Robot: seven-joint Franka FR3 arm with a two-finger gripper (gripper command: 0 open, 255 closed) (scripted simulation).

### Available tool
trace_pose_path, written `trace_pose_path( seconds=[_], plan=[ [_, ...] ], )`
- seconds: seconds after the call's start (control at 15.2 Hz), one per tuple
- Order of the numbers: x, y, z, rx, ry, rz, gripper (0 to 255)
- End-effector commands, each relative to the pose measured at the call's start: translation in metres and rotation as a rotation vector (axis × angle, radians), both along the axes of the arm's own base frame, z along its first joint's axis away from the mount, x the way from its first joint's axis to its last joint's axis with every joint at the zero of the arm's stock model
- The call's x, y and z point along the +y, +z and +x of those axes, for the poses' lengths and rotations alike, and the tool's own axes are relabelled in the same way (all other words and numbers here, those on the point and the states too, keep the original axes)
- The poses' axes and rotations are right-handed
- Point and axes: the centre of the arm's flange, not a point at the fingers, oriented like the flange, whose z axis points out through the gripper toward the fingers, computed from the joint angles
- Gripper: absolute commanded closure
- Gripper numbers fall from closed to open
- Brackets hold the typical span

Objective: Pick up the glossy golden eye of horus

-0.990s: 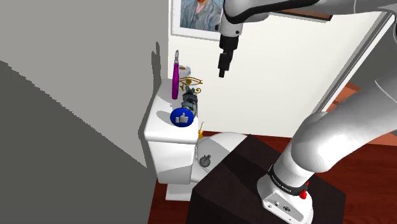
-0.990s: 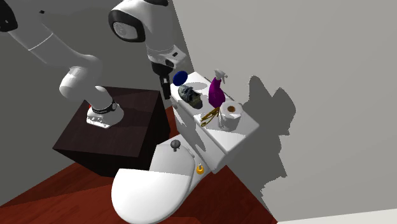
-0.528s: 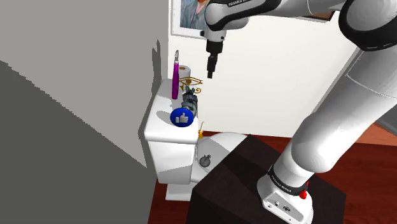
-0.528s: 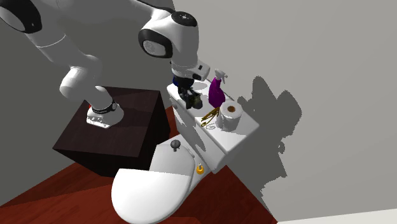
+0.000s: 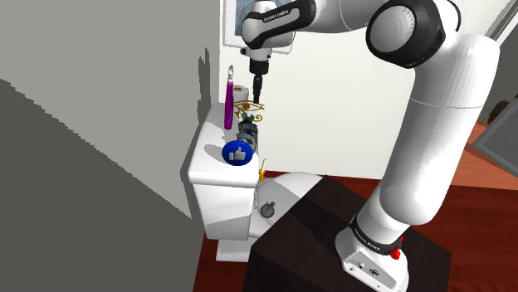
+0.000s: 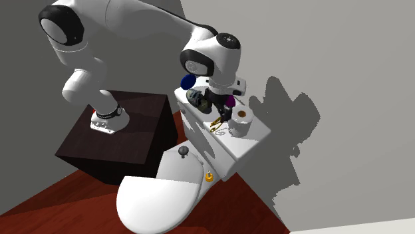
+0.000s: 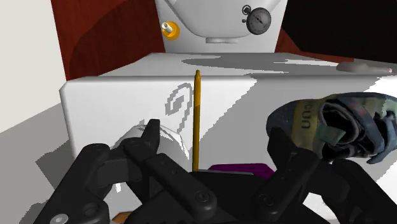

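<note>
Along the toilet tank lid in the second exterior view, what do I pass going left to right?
blue disc → patterned shoe → golden eye of Horus → toilet paper roll. The purple bottle is mostly hidden, so it is left out.

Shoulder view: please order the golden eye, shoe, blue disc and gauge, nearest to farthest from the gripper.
1. Golden eye, just below the gripper.
2. Shoe, lower, on the tank.
3. Blue disc, tank's near end.
4. Gauge, on the toilet lid.
</note>
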Motion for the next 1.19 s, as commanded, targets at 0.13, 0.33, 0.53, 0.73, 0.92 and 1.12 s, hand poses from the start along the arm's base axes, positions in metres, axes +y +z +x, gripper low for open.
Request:
trace_pose_path(
  seconds=[0.13, 0.33, 0.53, 0.73, 0.92, 1.12],
  plan=[
    [0.003, -0.020, 0.023, 0.001, 0.047, 0.008, 0],
    [0.003, -0.036, 0.023, 0.001, 0.047, 0.008, 0],
    [0.003, -0.049, 0.023, 0.001, 0.047, 0.008, 0],
    [0.003, -0.049, 0.023, 0.001, 0.047, 0.008, 255],
    [0.003, -0.049, 0.023, 0.001, 0.047, 0.008, 255],
    [0.003, -0.049, 0.023, 0.001, 0.047, 0.008, 255]
  ],
)
